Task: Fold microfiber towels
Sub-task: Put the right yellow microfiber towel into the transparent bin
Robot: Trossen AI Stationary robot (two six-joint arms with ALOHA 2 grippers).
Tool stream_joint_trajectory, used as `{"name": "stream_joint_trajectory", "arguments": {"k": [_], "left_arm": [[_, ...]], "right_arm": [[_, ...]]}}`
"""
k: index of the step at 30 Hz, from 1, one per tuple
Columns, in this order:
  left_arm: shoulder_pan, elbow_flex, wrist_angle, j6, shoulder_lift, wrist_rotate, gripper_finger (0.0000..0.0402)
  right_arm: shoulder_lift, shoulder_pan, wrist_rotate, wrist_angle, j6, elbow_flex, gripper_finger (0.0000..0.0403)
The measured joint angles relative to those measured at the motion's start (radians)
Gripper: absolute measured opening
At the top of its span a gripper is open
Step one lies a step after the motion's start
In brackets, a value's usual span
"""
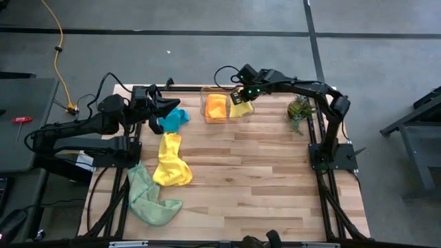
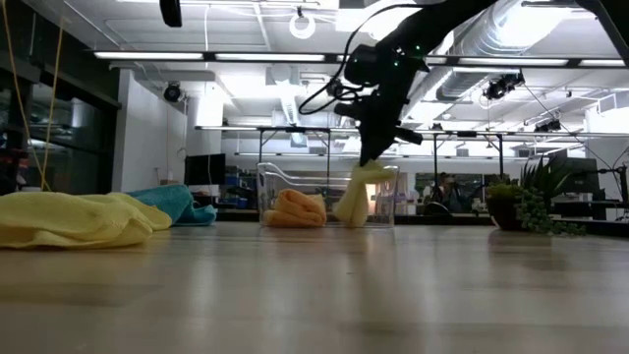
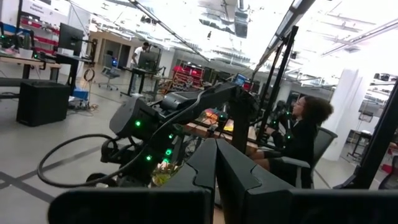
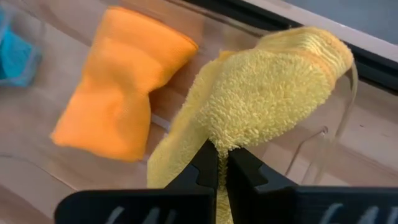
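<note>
My right gripper (image 4: 221, 167) is shut on a folded yellow towel (image 4: 267, 93) over the clear bin (image 1: 204, 103) at the table's far edge. A folded orange towel (image 4: 118, 93) lies on the bin's floor beside it. My left gripper (image 1: 169, 107) is shut and holds nothing, raised above a teal towel (image 1: 176, 120) at the far left. A second yellow towel (image 1: 171, 162) and a light green towel (image 1: 148, 196) lie crumpled on the table's left half. My right gripper pinches the yellow towel between its two fingers at a bunched edge (image 4: 219, 142), several layers thick. The fingers come from above, slanting down toward the left. The towel hangs below the fingers (image 2: 373, 147). Its lower end (image 2: 352, 214) reaches down inside the bin, next to the orange towel.
A small potted plant (image 1: 300, 110) stands at the far right, close to the right arm. The bin's clear wall (image 4: 323, 146) rises just beside the hanging towel. Bare wood (image 1: 275, 179) fills the table's middle and right. A seated person shows beyond the table in the left wrist view.
</note>
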Motion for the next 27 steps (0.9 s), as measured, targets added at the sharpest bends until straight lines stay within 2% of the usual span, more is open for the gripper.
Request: {"name": "stream_joint_trajectory", "arguments": {"k": [5,12,14,18,22,27], "left_arm": [[0.0,0.0,-0.025,0.002,0.0,-0.001,0.0],[0.0,0.0,-0.034,0.002,0.0,-0.005,0.0],[0.0,0.0,-0.035,0.002,0.0,-0.006,0.0],[0.0,0.0,-0.036,0.002,0.0,-0.008,0.0],[0.0,0.0,-0.036,0.002,0.0,-0.015,0.0],[0.0,0.0,-0.036,0.002,0.0,-0.027,0.0]], "right_arm": [[-0.017,0.008,-0.021,0.009,0.01,0.05,0.0],[-0.018,0.038,-0.173,0.143,-0.004,0.156,0.0],[-0.019,0.036,-0.185,0.162,0.002,0.158,0.0],[-0.019,0.026,-0.177,0.164,0.028,0.096,0.0],[-0.018,0.024,-0.124,0.165,0.068,-0.011,0.0],[-0.017,0.016,-0.092,0.228,0.124,-0.131,0.0]]}}
